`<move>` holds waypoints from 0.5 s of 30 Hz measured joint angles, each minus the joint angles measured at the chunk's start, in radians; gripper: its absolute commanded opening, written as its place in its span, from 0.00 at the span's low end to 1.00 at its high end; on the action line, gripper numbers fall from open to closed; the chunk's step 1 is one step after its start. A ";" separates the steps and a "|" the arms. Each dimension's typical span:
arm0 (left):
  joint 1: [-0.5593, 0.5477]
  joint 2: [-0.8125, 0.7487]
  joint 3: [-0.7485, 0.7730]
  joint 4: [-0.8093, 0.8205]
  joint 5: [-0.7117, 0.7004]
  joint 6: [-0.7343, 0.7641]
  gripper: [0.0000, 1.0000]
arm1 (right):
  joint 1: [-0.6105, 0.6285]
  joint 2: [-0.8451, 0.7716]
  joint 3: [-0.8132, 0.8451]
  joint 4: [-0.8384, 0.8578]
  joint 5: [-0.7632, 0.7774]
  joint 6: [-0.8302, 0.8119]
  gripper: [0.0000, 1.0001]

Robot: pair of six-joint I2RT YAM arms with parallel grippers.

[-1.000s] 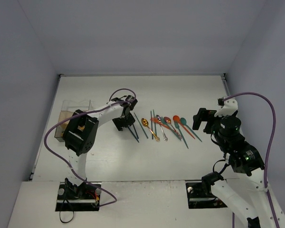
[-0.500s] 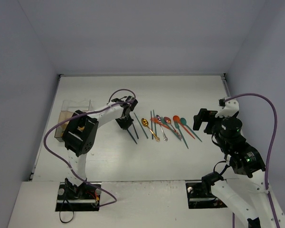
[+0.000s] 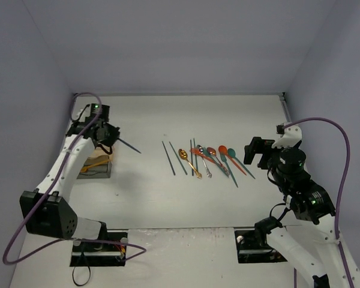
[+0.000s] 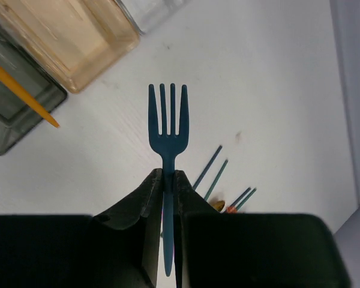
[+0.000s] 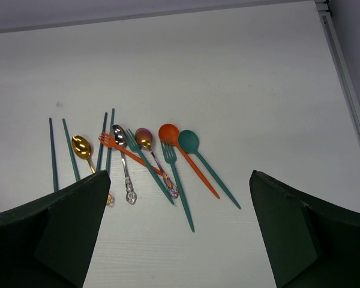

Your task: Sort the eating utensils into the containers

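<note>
Left tool (image 4: 168, 175) clamped on dark fork (image 4: 167, 120), nr the box (image 4: 78, 42); one orange piece (image 4: 21, 90) already in. Right tool (image 5: 177, 231) wide open, empty. Approx a dozen utensils (image 5: 145, 139) left on bench (image 3: 228, 120).

The containers (image 3: 102, 171) sit well left of the utensils (image 5: 145, 138) on the table (image 3: 228, 114).

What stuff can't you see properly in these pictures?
- Top view: what lies inside the containers, too small and partly under the left arm.
- Top view: the prongs of the fork, too small.
- Left wrist view: the containers run off the top-left edge.
- Right wrist view: the lower ends of the chopsticks, behind a finger of the right gripper.
</note>
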State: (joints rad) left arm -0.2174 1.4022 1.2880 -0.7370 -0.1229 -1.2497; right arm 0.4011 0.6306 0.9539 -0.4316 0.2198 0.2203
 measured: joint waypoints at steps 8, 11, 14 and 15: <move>0.385 -0.070 -0.149 -0.021 0.145 0.021 0.00 | 0.000 0.016 0.000 0.000 0.000 0.000 1.00; 0.477 -0.062 -0.182 -0.012 0.211 0.028 0.00 | 0.000 0.021 0.000 0.000 0.000 0.000 1.00; 0.537 -0.034 -0.203 0.013 0.279 0.036 0.00 | 0.001 0.022 0.000 0.000 0.000 0.000 1.00; 0.547 -0.022 -0.210 0.021 0.299 0.037 0.00 | 0.001 0.022 0.000 0.000 0.000 0.000 1.00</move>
State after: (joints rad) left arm 0.3298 1.3803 1.0783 -0.7156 0.1761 -1.2127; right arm 0.4019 0.6529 0.9539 -0.4316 0.2199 0.2203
